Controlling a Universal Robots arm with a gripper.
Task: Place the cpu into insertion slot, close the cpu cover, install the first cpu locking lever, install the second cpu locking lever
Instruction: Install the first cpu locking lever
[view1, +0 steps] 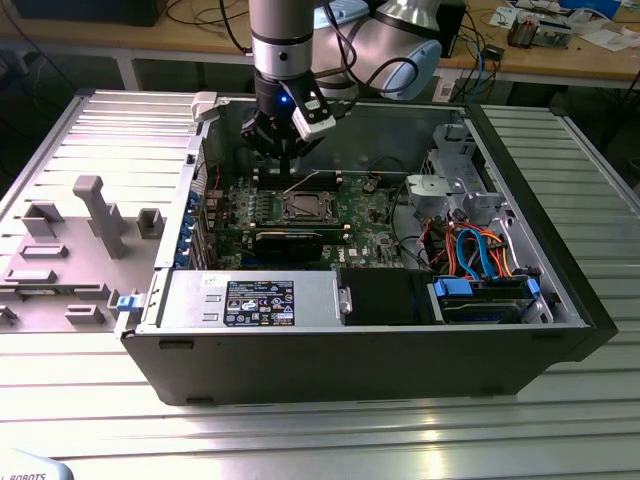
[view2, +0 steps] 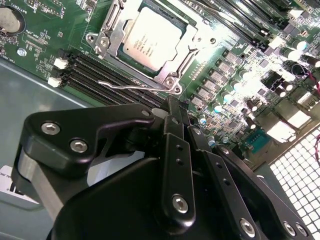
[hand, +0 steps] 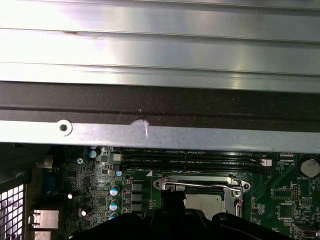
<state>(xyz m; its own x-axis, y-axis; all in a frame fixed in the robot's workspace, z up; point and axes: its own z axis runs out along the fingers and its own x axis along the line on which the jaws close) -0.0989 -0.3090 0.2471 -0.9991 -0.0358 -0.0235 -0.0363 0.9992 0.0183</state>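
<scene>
The cpu (view2: 152, 39) lies grey side up in the insertion slot (view1: 305, 208) of the green motherboard. The silvery cpu cover (view2: 196, 44) lies flat over its edges, its window framing the chip. One thin wire locking lever (view2: 132, 85) stands free, slanting away from the socket's corner over the black memory slots. My gripper (view2: 178, 107) hangs just above that corner, black fingers pressed together with nothing between them. In the exterior view the gripper (view1: 285, 152) hovers over the far side of the socket. The first wrist view has the cover (hand: 200, 183) and the cpu (hand: 206, 202) just beyond the gripper (hand: 173, 198).
The open computer case (view1: 560, 300) lies on a ribbed metal table. A long black expansion card (view1: 288, 240) sits in front of the socket, memory slots (view2: 95, 75) beside it. Drive cage and orange and blue cables (view1: 470, 250) fill the exterior view's right. A grey fixture plate (view1: 70, 250) lies outside.
</scene>
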